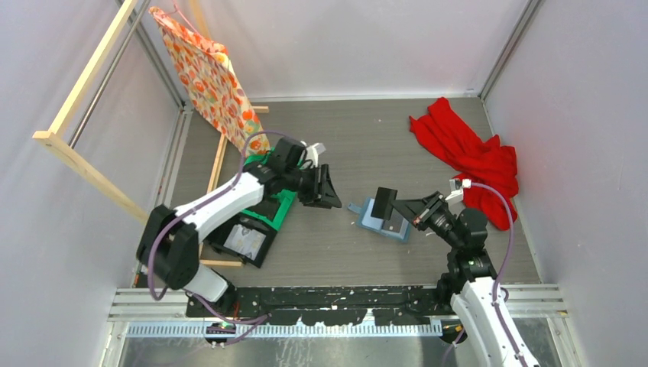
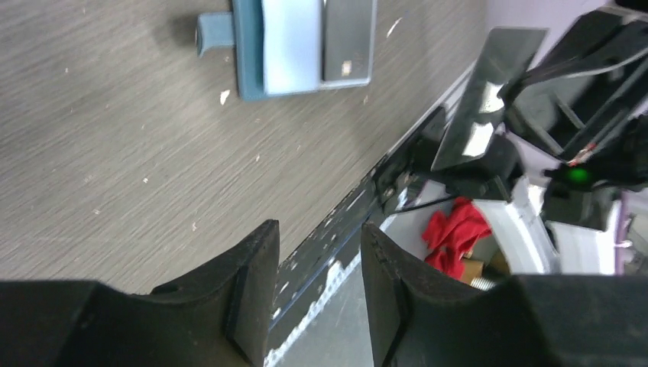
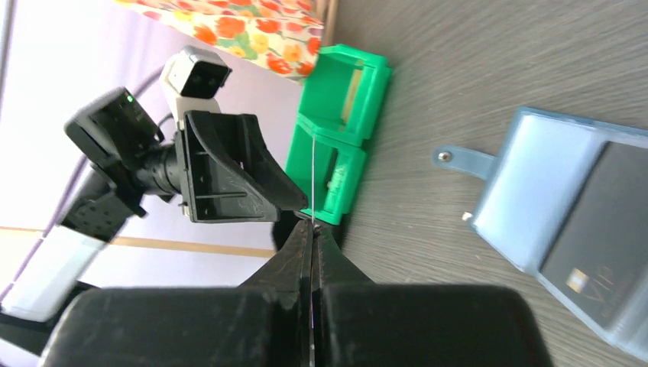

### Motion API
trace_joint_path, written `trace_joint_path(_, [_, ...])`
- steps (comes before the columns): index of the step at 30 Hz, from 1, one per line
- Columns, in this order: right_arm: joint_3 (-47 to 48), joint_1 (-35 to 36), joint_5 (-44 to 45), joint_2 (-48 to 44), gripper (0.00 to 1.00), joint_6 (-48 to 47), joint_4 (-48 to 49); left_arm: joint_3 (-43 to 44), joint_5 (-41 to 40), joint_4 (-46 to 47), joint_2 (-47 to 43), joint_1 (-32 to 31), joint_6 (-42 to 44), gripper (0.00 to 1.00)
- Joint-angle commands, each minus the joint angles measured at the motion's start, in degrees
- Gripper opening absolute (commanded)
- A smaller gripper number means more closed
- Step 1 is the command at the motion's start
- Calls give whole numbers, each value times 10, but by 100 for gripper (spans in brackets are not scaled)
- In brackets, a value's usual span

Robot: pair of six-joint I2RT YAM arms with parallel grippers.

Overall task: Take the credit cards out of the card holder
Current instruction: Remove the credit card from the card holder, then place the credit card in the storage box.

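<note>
Two dark credit cards show: one credit card (image 1: 386, 202) pinched in the right hand (image 3: 312, 229), and a second credit card (image 3: 604, 248) in the single blue card holder (image 1: 370, 219) mid-counter (image 1: 344, 252). Whether the pale panel (image 2: 290, 38) beside it is a third cannot be told. There are two hands, counting the left hand (image 2: 319, 237), one green bin (image 1: 279, 203), one red cloth (image 1: 474, 157) by the far right corner, one flower-print bag (image 1: 210, 73) and one wooden frame (image 1: 76, 157) at the left edge.

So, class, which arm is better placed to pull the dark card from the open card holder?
Left, probably: the left gripper is open, empty and near the card holder, while the right gripper is shut on a dark credit card.
</note>
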Motion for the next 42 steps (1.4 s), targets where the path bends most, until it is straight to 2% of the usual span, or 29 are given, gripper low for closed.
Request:
trace_joint_path(1, [-21, 2, -38, 45, 1, 79, 205, -63, 24, 114, -78, 9, -95, 45])
trace_joint_path(4, [-26, 20, -37, 84, 1, 101, 272, -142, 42, 284, -103, 11, -190, 45])
trace_joint_path(10, [-7, 85, -9, 143, 1, 87, 315, -220, 106, 588, -57, 10, -347, 48])
trace_joint_path(12, [2, 102, 1, 162, 1, 77, 323, -239, 107, 670, -43, 10, -386, 48])
trace_joint_path(14, [8, 116, 6, 190, 1, 76, 348, -243, 108, 710, -34, 9, -400, 49])
trace_joint_path(20, [21, 161, 35, 241, 1, 67, 375, -233, 115, 715, -23, 2, -401, 46])
trace_joint_path(26, [23, 165, 54, 256, 1, 68, 393, -234, 118, 715, -18, 0, -401, 41])
trace_joint_path(34, [28, 170, 56, 289, 1, 76, 422, -230, 119, 715, -5, -10, -400, 25])
trace_joint_path(39, [31, 183, 57, 312, 1, 74, 436, -225, 115, 711, 5, -15, -399, 1])
trace_joint_path(42, [34, 184, 56, 313, 1, 68, 423, -215, 109, 678, 0, -15, -388, 0])
